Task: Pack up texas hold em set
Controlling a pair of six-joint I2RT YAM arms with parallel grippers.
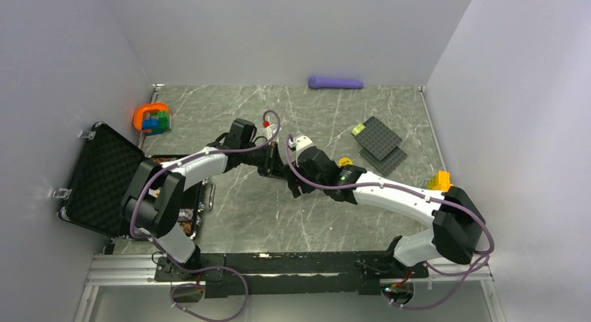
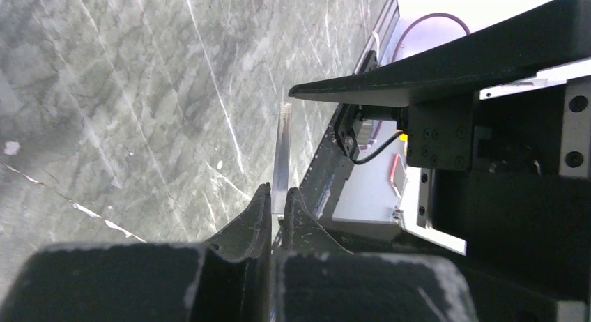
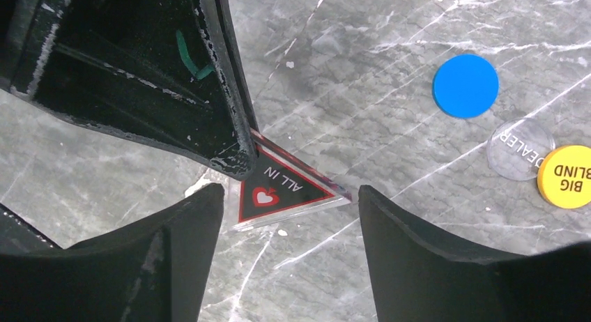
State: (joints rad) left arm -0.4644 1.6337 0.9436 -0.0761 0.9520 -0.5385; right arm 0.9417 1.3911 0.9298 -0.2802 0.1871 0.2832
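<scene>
Pinching triangle (image 3: 279, 189), left end effector (image 2: 279, 200), right end effector (image 3: 289, 196) spread

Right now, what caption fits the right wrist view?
The left gripper pinches the ALL IN triangle near the open right gripper; blue disc, DEALER disc and BIG BLIND disc lie beside.

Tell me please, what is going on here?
A robot is packing up game pieces. The left hand is shut on the edge of the ALL IN triangle. The right hand is open, its fingers either side of it. The blue disc and yellow disc lie on the table. The case stands open.
</scene>
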